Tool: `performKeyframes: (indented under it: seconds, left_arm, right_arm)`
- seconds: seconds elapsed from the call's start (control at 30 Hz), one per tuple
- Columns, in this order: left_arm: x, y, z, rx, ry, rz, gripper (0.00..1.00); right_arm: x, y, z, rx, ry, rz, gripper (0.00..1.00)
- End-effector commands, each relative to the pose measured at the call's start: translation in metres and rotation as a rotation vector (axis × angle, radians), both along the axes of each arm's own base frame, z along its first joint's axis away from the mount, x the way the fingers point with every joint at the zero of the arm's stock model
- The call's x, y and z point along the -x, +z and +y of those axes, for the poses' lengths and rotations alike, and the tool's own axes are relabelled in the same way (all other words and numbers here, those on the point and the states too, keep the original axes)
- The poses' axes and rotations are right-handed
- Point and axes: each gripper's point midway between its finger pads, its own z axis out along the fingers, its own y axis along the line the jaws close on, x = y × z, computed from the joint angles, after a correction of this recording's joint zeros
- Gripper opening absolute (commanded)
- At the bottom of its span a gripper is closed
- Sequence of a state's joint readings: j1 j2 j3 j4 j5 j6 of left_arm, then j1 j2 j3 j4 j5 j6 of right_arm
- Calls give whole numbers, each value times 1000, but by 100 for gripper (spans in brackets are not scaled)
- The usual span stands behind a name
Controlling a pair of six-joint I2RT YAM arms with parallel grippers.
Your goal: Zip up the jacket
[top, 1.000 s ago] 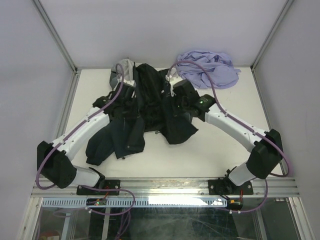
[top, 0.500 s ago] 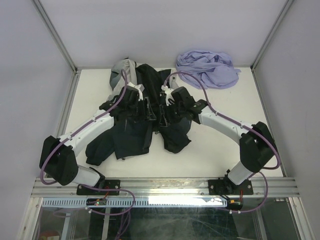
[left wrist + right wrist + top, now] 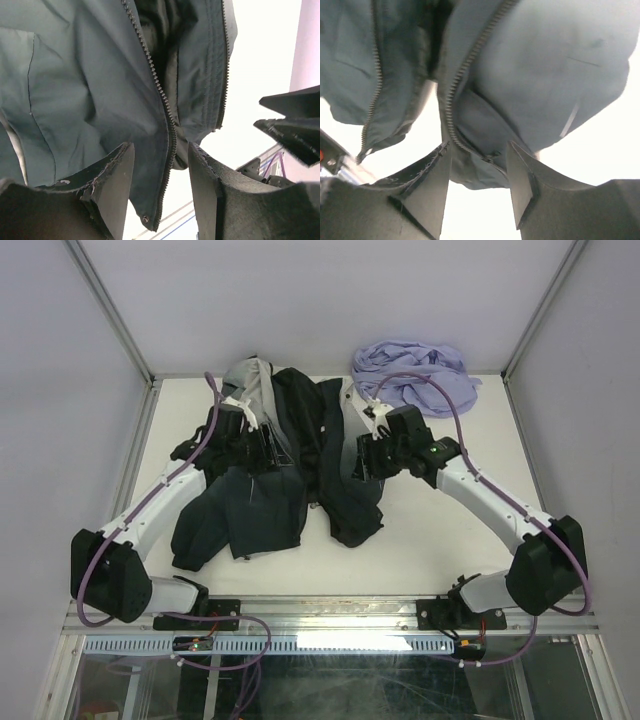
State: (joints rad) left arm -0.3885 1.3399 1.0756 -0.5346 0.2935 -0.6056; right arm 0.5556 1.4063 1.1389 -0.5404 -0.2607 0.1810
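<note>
The jacket (image 3: 285, 490) lies open on the white table (image 3: 440, 530), dark outside with a light grey collar at the far end. My left gripper (image 3: 262, 448) is open over its left front panel. In the left wrist view the jacket (image 3: 75, 90) fills the left and middle of the frame, and a zipper edge (image 3: 159, 92) runs down between my open left gripper (image 3: 160, 145). My right gripper (image 3: 366, 458) is open at the right panel. In the right wrist view a zipper edge (image 3: 462, 75) with a small slider (image 3: 492, 156) lies between my open right gripper (image 3: 479, 145). Neither gripper holds cloth.
A crumpled lavender-purple garment (image 3: 415, 375) lies at the table's far right corner. Metal frame posts and pale walls close in the table on the left, right and back. The aluminium rail (image 3: 330, 612) with the arm bases runs along the near edge.
Both grippers have moved outward from the jacket's centre, the left one to the left and the right one to the right. The jacket's front panels lie about as far apart as just before.
</note>
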Motion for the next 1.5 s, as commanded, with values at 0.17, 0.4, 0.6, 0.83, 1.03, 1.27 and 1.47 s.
performKeyframes:
  seconds: [0.17,0.4,0.6,0.83,1.03,1.27,1.47]
  left_arm:
    - [7,-40,2,-74,-28,69,44]
    - [1,-73,-47,-93,-98,103,45]
    - [-8,-93,-42,-173,-69,88,46]
    - [-7,-70,-23,-219,-17,23,48]
    - [-3,-26,-32,-124,-24,-31,48]
    - [3,29,-61,0,-107,-80,49]
    - [0,6,-86,-43,-158,-48,50]
  right_arm:
    - [-15,-47,-38,155,-164,40,49]
    - [12,-46,58,9,47,87,49]
    - [24,-28,99,-102,146,109,52]
    - [18,-7,68,-43,105,3,56]
    - [-9,-13,9,14,-86,-33,56]
    - [-21,-29,-28,75,-264,-64,56]
    - [-19,-32,-21,8,-277,-56,57]
